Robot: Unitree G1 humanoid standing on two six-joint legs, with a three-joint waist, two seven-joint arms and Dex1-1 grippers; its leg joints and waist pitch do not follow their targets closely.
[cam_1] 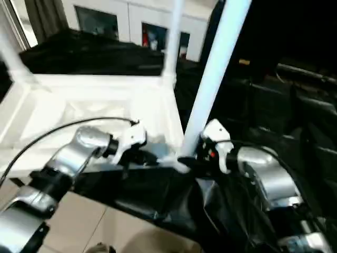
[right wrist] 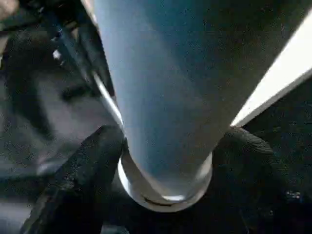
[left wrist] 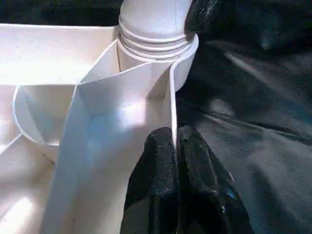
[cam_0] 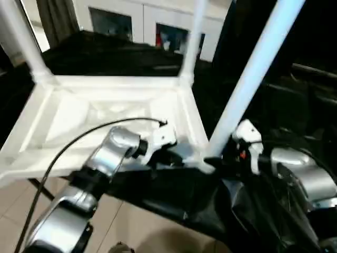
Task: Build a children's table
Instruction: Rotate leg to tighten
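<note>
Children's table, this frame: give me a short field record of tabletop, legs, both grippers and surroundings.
tabletop: white tabletop lies upside down, ribbed underside up, on black sheeting
legs: three legs stand in corner sockets; near-right leg leans
left gripper: left gripper shut on the tabletop's near rim wall, beside the near-right socket
right gripper: right gripper has one black finger on each side of the near-right leg's base
held or loose: cannot tell whether the fingers press the leg
background: white glass-door cabinet
</note>
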